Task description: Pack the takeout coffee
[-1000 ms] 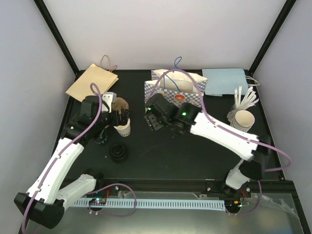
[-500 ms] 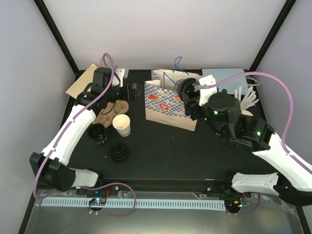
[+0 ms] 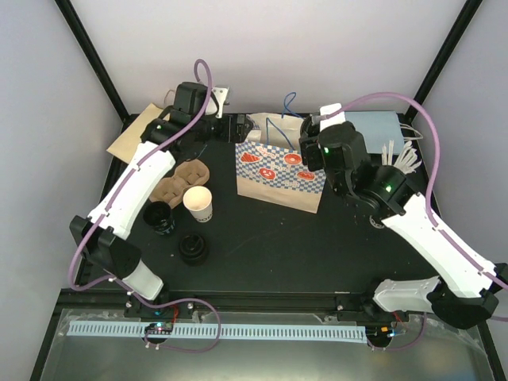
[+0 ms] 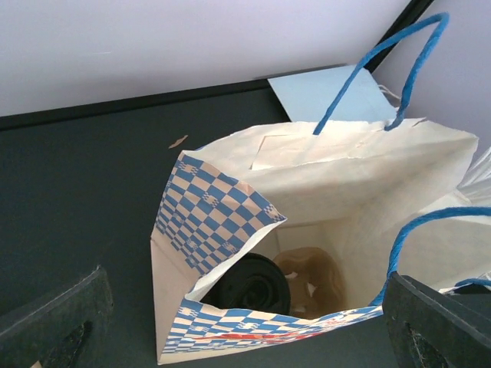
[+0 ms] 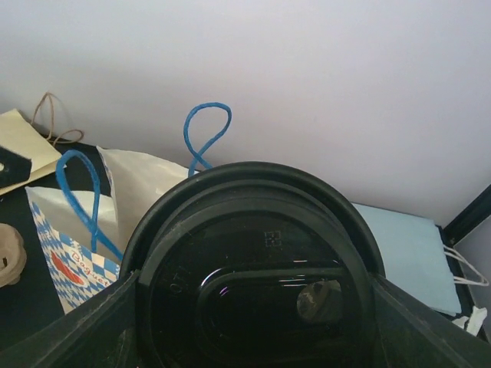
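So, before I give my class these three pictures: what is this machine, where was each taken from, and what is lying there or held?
Two robot arms are bolted at the near edge of a black table. The wide picture looks down from above; the other two come from a camera on each wrist. The left gripper is open and empty, facing into the checked paper bag, where something round and black sits. The right gripper holds a black lid. On the table are a cardboard cup carrier, a white paper cup, a second black lid, a brown bag and a pale blue bag.
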Tool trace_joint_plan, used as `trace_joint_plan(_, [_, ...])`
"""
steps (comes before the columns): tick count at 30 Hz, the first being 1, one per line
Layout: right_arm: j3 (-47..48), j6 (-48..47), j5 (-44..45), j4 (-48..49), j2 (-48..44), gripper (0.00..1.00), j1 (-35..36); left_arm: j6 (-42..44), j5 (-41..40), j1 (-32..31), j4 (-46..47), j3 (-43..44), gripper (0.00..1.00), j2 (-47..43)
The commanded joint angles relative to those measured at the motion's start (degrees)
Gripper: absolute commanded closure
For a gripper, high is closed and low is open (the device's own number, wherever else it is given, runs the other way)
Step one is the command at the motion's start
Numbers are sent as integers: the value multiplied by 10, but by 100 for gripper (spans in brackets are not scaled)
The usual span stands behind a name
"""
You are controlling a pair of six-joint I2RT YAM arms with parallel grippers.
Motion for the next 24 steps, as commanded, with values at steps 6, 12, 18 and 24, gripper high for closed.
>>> trace_joint_plan(6, [54,44,-167,-14,61,32,-63,36,-88,-13,-21,15,1,-8])
trace_joint_plan(12, [73,40,-239,-27,98,33,-63,58,-82,-13,40,-45,1,-46])
trace_joint_plan(18, [78,46,-244,-50,117,33,-63,63,-62,-13,26,-21,1,-27])
trace_joint_plan(24, [100,44,-288,-110,142,33,-65,72,-23,-13,-9,41,1,15])
